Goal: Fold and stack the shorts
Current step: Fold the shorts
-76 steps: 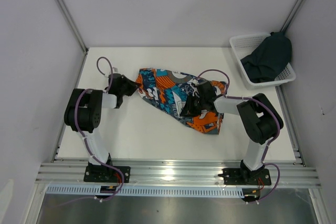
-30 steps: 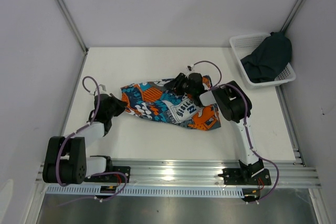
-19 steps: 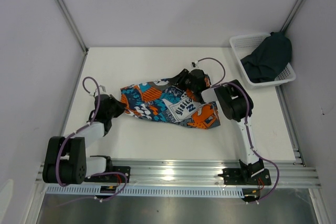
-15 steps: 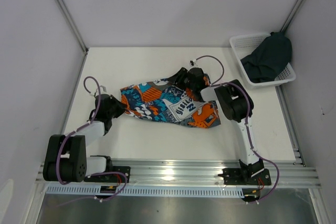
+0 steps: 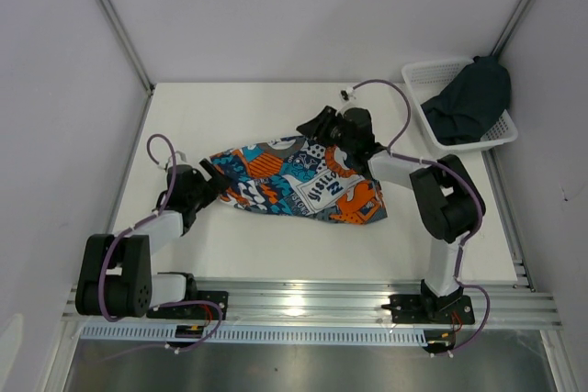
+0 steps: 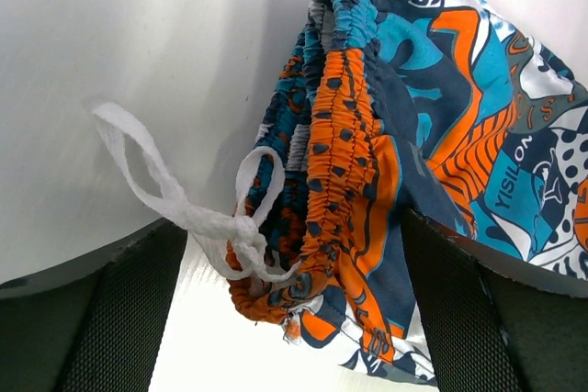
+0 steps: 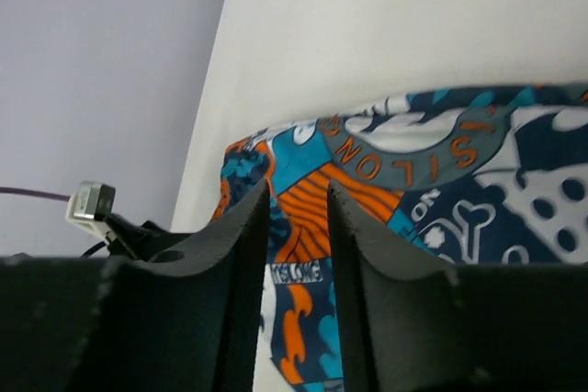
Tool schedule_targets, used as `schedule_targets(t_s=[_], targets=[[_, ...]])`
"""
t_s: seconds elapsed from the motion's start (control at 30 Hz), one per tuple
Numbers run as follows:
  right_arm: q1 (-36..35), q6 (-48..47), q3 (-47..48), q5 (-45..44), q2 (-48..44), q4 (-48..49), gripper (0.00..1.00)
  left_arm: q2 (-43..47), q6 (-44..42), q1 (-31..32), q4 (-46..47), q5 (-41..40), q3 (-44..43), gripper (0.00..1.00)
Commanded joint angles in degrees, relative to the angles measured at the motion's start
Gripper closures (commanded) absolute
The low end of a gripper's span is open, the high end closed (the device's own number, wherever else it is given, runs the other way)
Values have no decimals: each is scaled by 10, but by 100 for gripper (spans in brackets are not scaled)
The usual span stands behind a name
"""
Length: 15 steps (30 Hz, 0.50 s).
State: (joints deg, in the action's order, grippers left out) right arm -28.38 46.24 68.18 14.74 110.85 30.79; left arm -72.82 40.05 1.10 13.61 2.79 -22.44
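Note:
The printed shorts [image 5: 303, 185] lie spread on the table, waistband to the left. My left gripper [image 5: 216, 192] is at that waistband end. In the left wrist view its jaws stand wide open [image 6: 294, 319], with the gathered orange waistband [image 6: 354, 135] and the white drawstring [image 6: 175, 199] lying loose between them. My right gripper [image 5: 312, 126] hovers over the shorts' far edge. Its jaws [image 7: 299, 195] stand a narrow gap apart with nothing between them, and the print [image 7: 441, 181] shows below. The dark navy-teal shorts [image 5: 470, 103] sit bunched in the basket.
The white mesh basket [image 5: 424, 75] stands at the back right corner against the wall. White walls close the table on three sides. The left arm lies low along the table's left side. An aluminium rail runs along the near edge [image 5: 303, 298].
My left gripper has opened and let go of the waistband. My right gripper has lifted off the shorts' upper edge and moved toward the back. The shorts now lie flat.

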Motion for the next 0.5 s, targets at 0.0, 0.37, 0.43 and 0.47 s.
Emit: schedule_targets(t_s=[0.0,0.37,0.43,0.47], targets=[[-31,14,-43,-24,-24,1,67,-7,-1,0,10,-8,-28,2],[-77,18,-31,4,20,-90,100,83,-1,-30,50,46,27,5],[-79,14,-17,15,37,-106,100,109,-1,-42,31,49,31,16],[-80,8,-1,20,52,-122,100,116,0,-45,19,52,36,19]])
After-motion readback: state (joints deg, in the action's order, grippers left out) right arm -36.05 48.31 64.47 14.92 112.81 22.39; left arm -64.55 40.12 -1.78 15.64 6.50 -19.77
